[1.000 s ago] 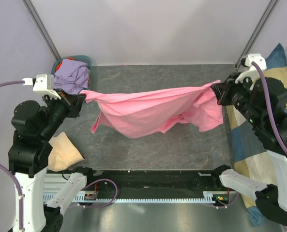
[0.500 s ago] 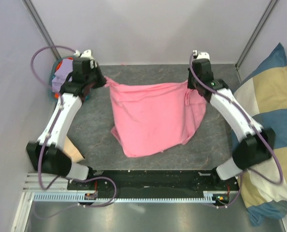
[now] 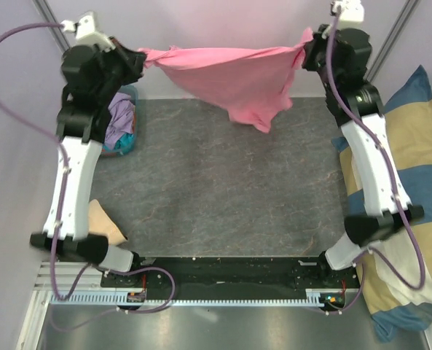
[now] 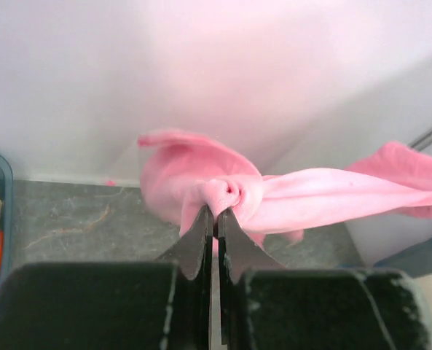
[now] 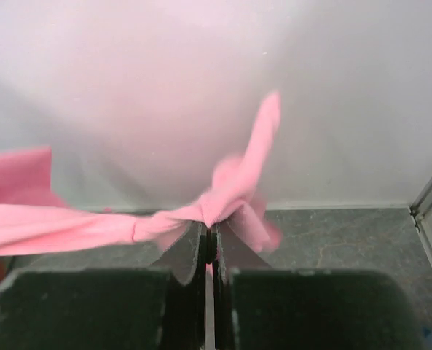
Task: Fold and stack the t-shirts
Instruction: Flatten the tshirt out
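A bright pink t-shirt (image 3: 234,76) hangs stretched in the air at the far end of the table, held by both arms. My left gripper (image 3: 137,60) is shut on its left corner; the bunched pink cloth (image 4: 230,191) sits at the fingertips in the left wrist view. My right gripper (image 3: 308,45) is shut on its right corner, with pink cloth (image 5: 223,197) pinched there too. A lavender t-shirt (image 3: 121,117) with teal and orange cloth lies in the basket (image 3: 130,136) at far left.
The grey mat (image 3: 223,189) lies under the hanging shirt. A blue-and-cream checked cushion (image 3: 412,182) leans along the right side. A tan cloth (image 3: 103,222) lies near the left arm's base. A white wall stands close behind the shirt.
Both arms have risen and reached to the far end, swinging the pink t-shirt, already held in the air, forward. It now hangs in the air, stretched between the two grippers.
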Robot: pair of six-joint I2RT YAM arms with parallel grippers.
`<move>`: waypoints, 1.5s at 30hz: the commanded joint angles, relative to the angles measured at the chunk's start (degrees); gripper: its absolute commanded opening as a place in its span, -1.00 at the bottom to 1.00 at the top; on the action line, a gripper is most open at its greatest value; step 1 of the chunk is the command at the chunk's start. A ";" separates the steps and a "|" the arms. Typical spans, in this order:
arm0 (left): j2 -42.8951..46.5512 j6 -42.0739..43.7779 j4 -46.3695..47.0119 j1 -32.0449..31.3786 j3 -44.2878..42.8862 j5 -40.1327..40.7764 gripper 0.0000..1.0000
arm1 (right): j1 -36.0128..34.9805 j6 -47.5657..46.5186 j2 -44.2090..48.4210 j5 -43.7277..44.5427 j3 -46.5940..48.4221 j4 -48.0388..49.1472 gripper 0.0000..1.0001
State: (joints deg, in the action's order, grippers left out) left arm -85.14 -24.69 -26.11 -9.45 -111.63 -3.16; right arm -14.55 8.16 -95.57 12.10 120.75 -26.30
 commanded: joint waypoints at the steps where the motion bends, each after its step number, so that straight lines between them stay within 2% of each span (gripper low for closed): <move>1: 14.86 -2.38 3.07 0.22 16.40 2.52 -0.96 | 0.04 1.68 13.36 -3.83 -15.50 1.95 -1.00; 2: 17.18 -2.56 4.04 0.22 20.97 2.98 -0.96 | 0.04 2.29 15.65 -4.45 -24.24 2.74 -1.00; 3: 19.64 -2.73 4.83 0.22 29.46 4.55 -0.96 | -0.04 3.77 20.03 -5.58 -28.60 3.53 -1.00; 4: 22.62 -2.91 5.36 0.22 33.37 4.74 -0.96 | -0.04 4.40 21.99 -6.20 -32.73 3.72 -1.00; 5: 23.78 -2.91 5.28 0.22 36.80 4.91 -0.96 | 0.04 5.19 25.31 -7.34 -40.69 3.80 -1.00; 6: 24.84 -3.78 5.19 0.22 43.36 5.35 -0.96 | 0.04 6.67 26.82 -8.31 -44.42 3.63 -1.00; 8: 27.12 -5.89 5.63 0.22 49.64 5.18 -0.96 | -0.04 8.18 30.77 -9.80 -54.41 2.84 -1.00; 12: 29.77 -15.45 9.31 0.14 66.58 1.68 -0.96 | -0.57 12.48 36.14 -11.83 -66.85 1.26 -1.00; 14: 30.47 -18.54 12.55 0.05 71.71 0.18 -0.96 | -1.36 14.33 38.69 -11.92 -72.04 0.56 -1.00; 17: 32.05 -22.68 15.55 -0.04 81.54 -2.20 -0.75 | -2.50 15.74 39.84 -12.01 -75.92 -2.42 -1.00; 18: 33.36 -22.86 15.39 -0.04 82.71 -2.64 -0.49 | -2.68 16.00 39.85 -11.92 -76.27 -3.31 -1.00; 20: 36.00 -23.21 15.13 -0.04 84.99 -2.73 -0.09 | -3.20 16.09 40.20 -11.92 -76.80 -5.32 -1.00; 21: 37.49 -23.21 13.90 -0.04 85.35 -2.30 0.48 | -3.38 16.09 40.46 -11.31 -76.89 -5.68 -1.00; 23: 42.41 -23.04 12.32 -0.04 85.09 -1.50 0.99 | -3.47 15.92 40.99 -10.35 -76.89 -6.12 -1.00; 28: 48.49 -20.14 5.64 -0.04 80.79 0.96 1.00 | -3.82 15.92 39.67 -10.52 -75.49 -6.92 -1.00; 36: 44.72 -13.99 6.24 -0.13 81.22 -5.01 1.00 | -4.97 17.32 39.06 -9.38 -75.75 -7.97 -0.99; 38: 43.75 -12.59 7.29 -0.13 82.45 -5.19 1.00 | -5.23 17.94 39.23 -8.85 -75.49 -9.28 -0.82; 39: 43.31 -12.14 7.47 -0.13 82.72 -5.10 1.00 | -5.32 17.94 39.14 -8.67 -75.40 -9.55 -0.37; 42: 40.95 -11.26 9.49 -0.21 82.72 -5.89 1.00 | -5.49 19.08 40.19 -7.18 -75.22 -10.17 0.14; 45: 37.44 -10.56 11.95 -0.83 81.05 -7.04 1.00 | -5.49 20.22 41.78 -5.68 -74.43 -10.26 0.33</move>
State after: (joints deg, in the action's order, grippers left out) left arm -44.38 -39.05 -19.14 -9.52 -28.95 -7.73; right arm -19.75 26.37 -56.07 3.51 43.53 -35.90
